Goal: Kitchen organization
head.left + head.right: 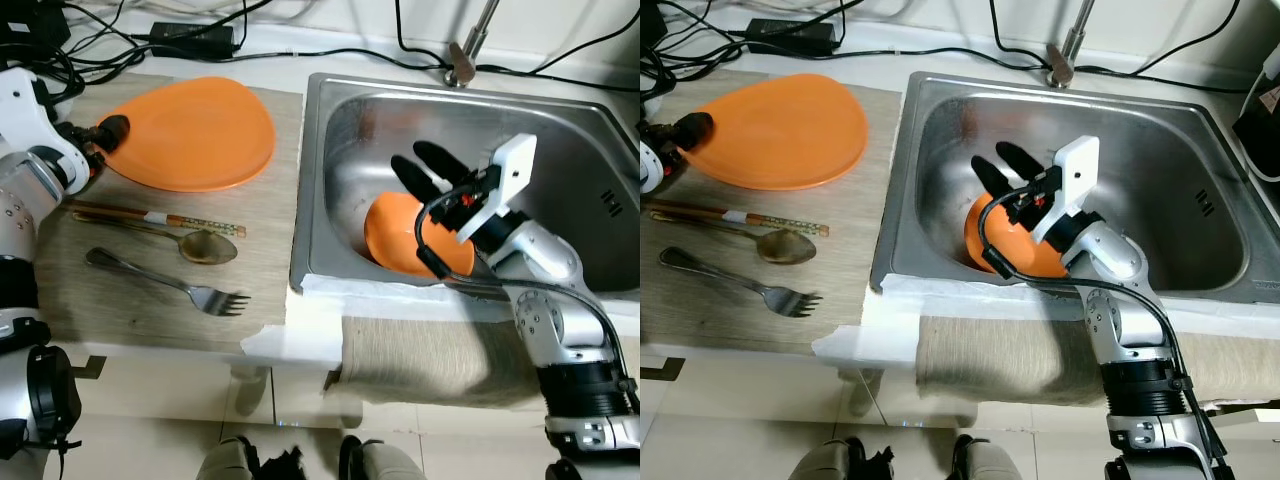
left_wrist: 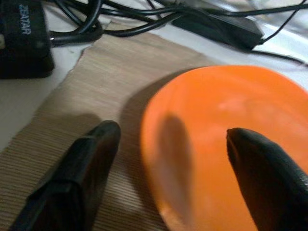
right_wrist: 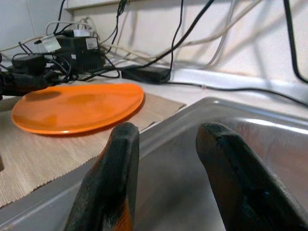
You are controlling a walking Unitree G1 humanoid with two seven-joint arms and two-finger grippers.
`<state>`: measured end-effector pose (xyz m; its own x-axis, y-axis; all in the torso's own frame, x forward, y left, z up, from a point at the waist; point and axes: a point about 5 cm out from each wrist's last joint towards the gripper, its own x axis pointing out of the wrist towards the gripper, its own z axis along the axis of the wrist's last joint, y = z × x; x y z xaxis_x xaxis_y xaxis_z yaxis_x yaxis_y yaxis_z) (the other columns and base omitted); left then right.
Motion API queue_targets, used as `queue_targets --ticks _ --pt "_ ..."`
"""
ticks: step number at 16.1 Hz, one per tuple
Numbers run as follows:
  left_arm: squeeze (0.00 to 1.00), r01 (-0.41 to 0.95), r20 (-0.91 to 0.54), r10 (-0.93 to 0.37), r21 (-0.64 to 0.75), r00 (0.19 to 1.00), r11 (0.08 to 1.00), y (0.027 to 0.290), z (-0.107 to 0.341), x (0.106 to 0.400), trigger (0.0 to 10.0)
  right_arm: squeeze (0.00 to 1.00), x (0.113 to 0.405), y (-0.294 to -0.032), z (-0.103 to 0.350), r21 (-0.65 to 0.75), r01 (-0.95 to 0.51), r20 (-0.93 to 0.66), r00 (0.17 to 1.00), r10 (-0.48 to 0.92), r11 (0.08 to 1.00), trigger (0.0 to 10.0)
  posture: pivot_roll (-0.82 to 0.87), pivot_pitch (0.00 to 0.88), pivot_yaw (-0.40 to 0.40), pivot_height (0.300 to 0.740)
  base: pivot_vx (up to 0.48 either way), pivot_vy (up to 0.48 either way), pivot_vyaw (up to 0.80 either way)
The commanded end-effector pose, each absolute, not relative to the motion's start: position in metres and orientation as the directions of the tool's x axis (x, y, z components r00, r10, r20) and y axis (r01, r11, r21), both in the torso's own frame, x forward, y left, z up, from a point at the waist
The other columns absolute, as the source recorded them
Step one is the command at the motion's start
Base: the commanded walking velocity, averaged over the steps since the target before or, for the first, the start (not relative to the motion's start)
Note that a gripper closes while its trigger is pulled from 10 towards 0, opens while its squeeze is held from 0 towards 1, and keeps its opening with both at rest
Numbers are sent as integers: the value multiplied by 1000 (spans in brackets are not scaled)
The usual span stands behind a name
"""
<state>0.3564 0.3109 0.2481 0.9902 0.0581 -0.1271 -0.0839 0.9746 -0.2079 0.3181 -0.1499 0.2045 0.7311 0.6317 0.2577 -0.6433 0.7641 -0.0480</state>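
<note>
The left gripper [image 2: 168,178] sits at the near-left edge of the orange plate [image 1: 195,130], its two black fingers [image 2: 77,178] spread wide: one rests over the plate's surface, the other over the woven mat [image 1: 160,300] just outside the rim. They straddle the rim without closing on it. The plate lies flat on the mat on the tabletop [image 1: 300,55], with a black power adapter [image 1: 190,40] and cables beyond the fingers.

The right gripper [image 1: 428,168] hangs above the steel sink [image 1: 560,120], fingers parted and holding nothing. An orange bowl [image 1: 400,235] lies tilted in the basin directly beneath and just behind these fingers, against the sink's near wall.

Well apart from either set of fingers, chopsticks [image 1: 150,216], a spoon [image 1: 205,246] and a fork [image 1: 170,284] lie on the mat
</note>
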Motion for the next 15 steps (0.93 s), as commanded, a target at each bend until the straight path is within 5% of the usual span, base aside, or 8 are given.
queue_targets --ticks 1,2,4,5,10,15 --pt "1000 -8 -59 -1 -139 998 990 304 258 362 10000 0 315 -151 206 -42 -638 261 736 625 769 10000 -128 175 -60 740 0 0 0" --pt "1000 54 -23 -58 -130 998 990 295 262 366 10000 0 314 -152 206 -38 -638 256 737 625 769 10000 -128 174 -64 740 0 0 0" --pt "78 165 -3 -165 -63 986 984 273 266 377 10000 0 314 -151 206 -38 -638 240 741 627 769 10000 -128 166 -74 740 0 0 0" --pt "0 239 -23 -239 -8 971 971 257 263 383 10000 0 315 -150 206 -49 -642 230 738 634 765 10000 -131 163 -77 740 0 0 0" --pt "0 279 -225 -232 206 946 938 245 235 392 10000 0 316 -153 209 -82 -637 201 743 638 767 10000 -144 155 -80 740 0 0 0" --pt "0 414 -275 -363 157 890 897 237 235 390 10000 0 317 -159 212 -95 -629 194 749 634 772 10000 -140 156 -80 740 0 0 0"
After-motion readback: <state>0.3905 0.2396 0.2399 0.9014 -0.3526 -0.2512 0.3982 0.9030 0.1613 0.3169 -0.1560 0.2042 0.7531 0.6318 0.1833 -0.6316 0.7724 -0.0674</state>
